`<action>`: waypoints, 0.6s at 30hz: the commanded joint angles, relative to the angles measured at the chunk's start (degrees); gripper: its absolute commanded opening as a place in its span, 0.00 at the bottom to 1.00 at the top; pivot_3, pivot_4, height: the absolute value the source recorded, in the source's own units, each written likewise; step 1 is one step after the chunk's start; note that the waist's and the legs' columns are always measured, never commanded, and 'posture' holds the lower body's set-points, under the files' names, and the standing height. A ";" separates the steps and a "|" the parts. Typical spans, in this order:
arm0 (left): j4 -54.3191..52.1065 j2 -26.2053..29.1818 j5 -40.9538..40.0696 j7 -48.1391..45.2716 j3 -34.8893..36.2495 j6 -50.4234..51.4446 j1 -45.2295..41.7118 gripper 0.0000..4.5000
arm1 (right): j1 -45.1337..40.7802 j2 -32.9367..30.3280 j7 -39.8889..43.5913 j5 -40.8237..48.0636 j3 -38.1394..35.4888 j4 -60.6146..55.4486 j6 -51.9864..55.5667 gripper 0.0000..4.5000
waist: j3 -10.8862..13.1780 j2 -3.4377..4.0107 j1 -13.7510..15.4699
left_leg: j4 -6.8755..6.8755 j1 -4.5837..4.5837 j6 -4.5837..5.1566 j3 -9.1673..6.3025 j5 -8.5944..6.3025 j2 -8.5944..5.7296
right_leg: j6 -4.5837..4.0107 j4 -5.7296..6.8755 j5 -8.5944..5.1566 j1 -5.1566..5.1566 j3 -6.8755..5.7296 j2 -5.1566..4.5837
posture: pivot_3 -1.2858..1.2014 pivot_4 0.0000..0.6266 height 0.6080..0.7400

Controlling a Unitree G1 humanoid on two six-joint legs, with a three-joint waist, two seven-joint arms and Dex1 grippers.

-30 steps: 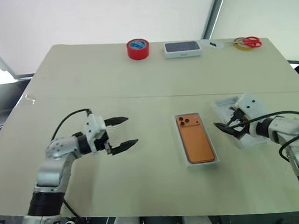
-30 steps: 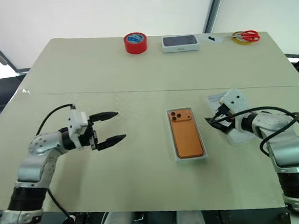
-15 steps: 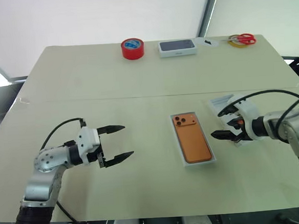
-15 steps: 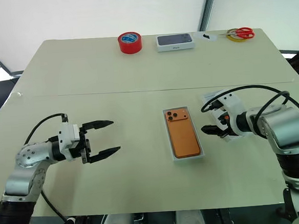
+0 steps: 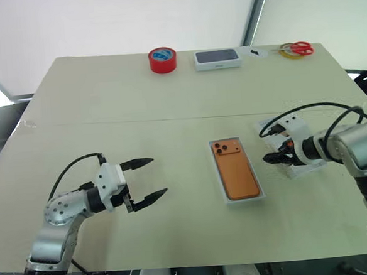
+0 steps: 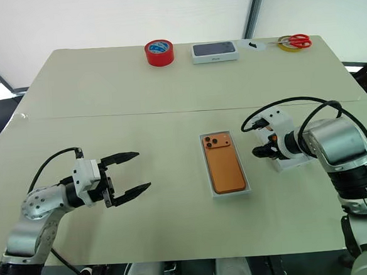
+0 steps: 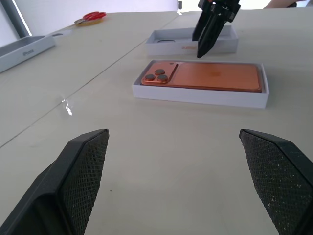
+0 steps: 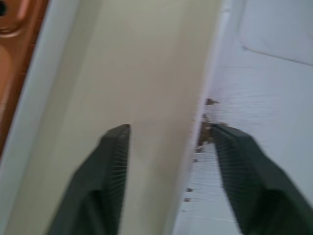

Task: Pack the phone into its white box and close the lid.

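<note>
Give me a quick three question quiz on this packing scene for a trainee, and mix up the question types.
1. True or false: the phone already lies inside the white box.
2. Which claw stands at the wall of the lid? A: the left claw. B: the right claw. C: neither.
3. Fill in: the red tape roll stands near the ___ edge of the table, seen from the robot.

Key: 1 true; 2 B; 3 far.
</note>
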 commanded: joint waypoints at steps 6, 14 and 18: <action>-2.70 0.35 -0.49 1.79 -0.38 1.67 0.09 1.00 | -1.53 4.16 -3.35 0.52 -2.38 2.78 3.50 0.01 | -0.07 -0.10 -0.10 | 0.00 0.01 0.00 0.00 0.00 0.00 | 0.00 0.00 0.00 0.03 0.00 0.00 | 0.52 0.24 0.92; 0.02 0.09 -0.83 1.76 0.22 2.15 -2.69 1.00 | -5.31 10.27 -6.64 0.36 -9.19 1.79 -6.74 0.01 | 0.02 0.06 -0.85 | -0.02 -0.02 0.00 0.01 0.00 0.00 | 0.00 0.02 0.00 -0.03 0.00 0.02 | 0.52 0.24 0.92; 1.39 0.28 -2.92 0.66 0.26 4.36 -4.71 0.95 | -7.36 17.19 -7.94 3.25 -14.75 0.09 -15.21 0.00 | 0.04 0.11 -1.12 | -0.02 -0.35 -0.27 0.08 0.19 0.00 | 0.03 0.08 0.01 -0.39 0.00 0.07 | 0.52 0.24 0.92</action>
